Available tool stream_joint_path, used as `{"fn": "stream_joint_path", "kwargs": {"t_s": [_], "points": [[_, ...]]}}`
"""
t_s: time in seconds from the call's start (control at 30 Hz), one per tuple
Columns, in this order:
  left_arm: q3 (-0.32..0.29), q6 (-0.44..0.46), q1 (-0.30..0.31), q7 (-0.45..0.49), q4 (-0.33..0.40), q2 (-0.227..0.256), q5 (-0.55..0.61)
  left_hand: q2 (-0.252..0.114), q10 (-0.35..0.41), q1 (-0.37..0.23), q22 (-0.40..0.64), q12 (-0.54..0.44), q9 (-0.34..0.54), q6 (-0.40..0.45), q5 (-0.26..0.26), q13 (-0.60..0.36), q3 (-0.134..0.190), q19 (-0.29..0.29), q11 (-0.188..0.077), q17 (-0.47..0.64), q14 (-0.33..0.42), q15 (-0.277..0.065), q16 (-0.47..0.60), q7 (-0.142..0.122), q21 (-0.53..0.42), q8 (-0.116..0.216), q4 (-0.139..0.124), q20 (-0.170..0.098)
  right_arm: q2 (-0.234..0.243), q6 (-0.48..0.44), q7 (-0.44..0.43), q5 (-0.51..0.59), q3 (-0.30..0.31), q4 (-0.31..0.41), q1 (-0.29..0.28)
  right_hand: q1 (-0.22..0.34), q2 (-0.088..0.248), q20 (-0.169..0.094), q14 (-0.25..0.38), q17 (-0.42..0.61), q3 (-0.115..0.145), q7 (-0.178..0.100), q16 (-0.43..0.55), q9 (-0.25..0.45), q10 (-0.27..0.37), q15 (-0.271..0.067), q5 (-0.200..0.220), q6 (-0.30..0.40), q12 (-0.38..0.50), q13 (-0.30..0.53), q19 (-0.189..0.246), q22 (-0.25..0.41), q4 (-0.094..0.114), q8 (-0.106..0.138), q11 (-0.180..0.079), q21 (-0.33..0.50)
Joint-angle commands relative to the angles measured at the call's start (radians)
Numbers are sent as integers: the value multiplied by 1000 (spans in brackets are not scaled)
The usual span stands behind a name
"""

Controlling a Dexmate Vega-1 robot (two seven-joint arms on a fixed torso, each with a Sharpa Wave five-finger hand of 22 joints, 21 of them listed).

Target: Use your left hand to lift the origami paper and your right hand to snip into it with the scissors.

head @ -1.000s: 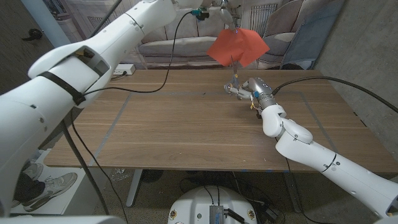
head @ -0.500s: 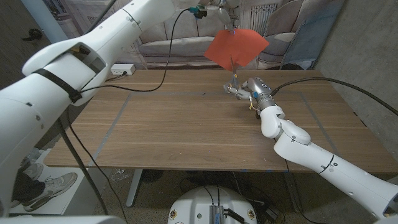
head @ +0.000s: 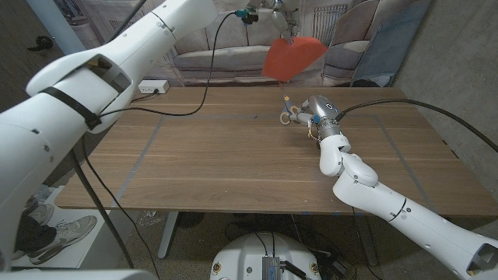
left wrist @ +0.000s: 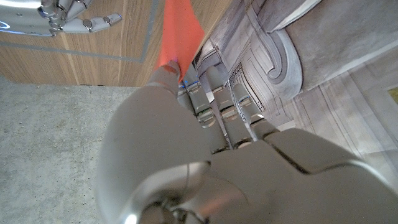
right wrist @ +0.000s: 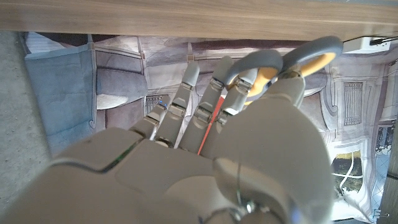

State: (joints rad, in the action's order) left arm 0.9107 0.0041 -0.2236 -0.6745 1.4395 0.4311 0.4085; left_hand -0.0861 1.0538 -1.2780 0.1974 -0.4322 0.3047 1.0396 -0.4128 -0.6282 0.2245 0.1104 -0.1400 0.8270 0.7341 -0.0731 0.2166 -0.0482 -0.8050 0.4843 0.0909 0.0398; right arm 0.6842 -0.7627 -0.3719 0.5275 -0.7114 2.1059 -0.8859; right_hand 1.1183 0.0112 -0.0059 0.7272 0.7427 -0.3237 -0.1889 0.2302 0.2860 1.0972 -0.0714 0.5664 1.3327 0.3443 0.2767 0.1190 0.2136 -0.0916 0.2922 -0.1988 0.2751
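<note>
An orange-red origami paper hangs in the air above the table's far edge, pinched at its top by my left hand. In the left wrist view the paper runs up from between the fingers of that hand. My right hand hovers over the wooden table just below the paper and grips the scissors, whose tip points up to the paper's lower edge. The right wrist view shows the grey and yellow scissors handle looped over the fingers of my right hand.
A white power strip lies at the table's far left, with a black cable trailing across the wood. Another black cable runs to my right arm. A sofa and a blue panel stand behind the table.
The paper has turned and looks narrower, and sits a little higher. My right hand has shifted slightly left, and the scissors still reach up to the paper's lower edge.
</note>
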Motion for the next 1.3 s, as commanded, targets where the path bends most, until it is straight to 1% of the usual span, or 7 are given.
{"fn": "stream_joint_path", "kwargs": {"t_s": [0.03, 0.3, 0.57, 0.87, 0.9, 0.93, 1.3], "points": [[-14, 0, 14, 7, 32, 19, 0, -21, 49, -26, 5, 5, 70, 26, -4, -1, -5, 5, -54, 5, 5, -166, 0, 18, 0, 12, -1, 2, -27, -38, -32, 44, -9, 11, -15, 72, 62, 1, 11, 1, 4, 1, 0, 4, 20, -161, 0, 10, -2, 3, 4, 2, -14, 7, -8, 2], [-27, 1, 23, 1, 46, 37, -6, -21, 52, -27, 5, 5, 70, 27, -4, -2, -7, 5, -54, 6, 5, -166, 0, 17, 0, 11, -1, 1, -27, -27, -17, 38, -7, 12, -13, 69, 67, 1, 12, 1, 0, -2, -2, 4, 23, -161, -3, 11, -1, 3, 3, 2, -10, 7, -8, 2], [-59, 26, 46, 11, 113, 89, 17, -21, 54, -28, 5, 6, 71, 29, -3, -2, -9, 5, -54, 7, 5, -166, -1, 19, 0, 11, -1, 2, -34, -47, -33, 44, 2, 20, -27, 68, 70, 1, 12, 0, -3, -4, -3, 4, 26, -162, -4, 12, -1, 3, 3, 2, -9, 7, -8, 2], [-65, 26, 69, 16, 111, 111, 27, -22, 51, -30, 5, 9, 72, 30, -3, -1, -11, 5, -54, 9, 5, -166, -2, 15, 0, 10, -2, 2, -30, -11, -18, 25, 3, -3, -8, 68, 72, 1, 11, 0, -5, -4, -5, 4, 28, -162, -6, 12, -1, 3, 3, 3, -8, 7, -8, 2], [-61, 20, 69, 17, 113, 116, 38, -22, 52, -30, 5, 9, 72, 27, -3, -1, -11, 5, -54, 9, 5, -166, -2, 18, 0, 9, -2, 2, -36, -42, -8, 41, -9, -2, 2, 68, 72, 1, 11, 0, -5, -4, -5, 4, 28, -162, -6, 12, -1, 3, 3, 3, -8, 7, -8, 2], [-64, 17, 71, 18, 108, 116, 31, -22, 52, -30, 5, 9, 72, 28, -3, -1, -11, 4, -54, 9, 5, -166, -2, 19, 0, 9, -2, 2, -30, -19, -5, 24, 1, -2, 0, 68, 72, 1, 11, 0, -5, -4, -5, 4, 28, -162, -6, 12, -1, 3, 3, 3, -8, 7, -8, 2], [-49, -7, 90, 62, 102, 118, 106, -23, 53, -31, 5, 11, 70, 26, -1, 0, -13, 4, -54, 11, 5, -167, -3, 18, 0, 5, -3, 2, -31, -90, 25, 56, -22, 18, 17, 71, 74, -2, 12, 0, -7, -5, -6, 4, 32, -163, -7, 13, -1, 3, 7, 3, -7, 8, -8, 3]]}}
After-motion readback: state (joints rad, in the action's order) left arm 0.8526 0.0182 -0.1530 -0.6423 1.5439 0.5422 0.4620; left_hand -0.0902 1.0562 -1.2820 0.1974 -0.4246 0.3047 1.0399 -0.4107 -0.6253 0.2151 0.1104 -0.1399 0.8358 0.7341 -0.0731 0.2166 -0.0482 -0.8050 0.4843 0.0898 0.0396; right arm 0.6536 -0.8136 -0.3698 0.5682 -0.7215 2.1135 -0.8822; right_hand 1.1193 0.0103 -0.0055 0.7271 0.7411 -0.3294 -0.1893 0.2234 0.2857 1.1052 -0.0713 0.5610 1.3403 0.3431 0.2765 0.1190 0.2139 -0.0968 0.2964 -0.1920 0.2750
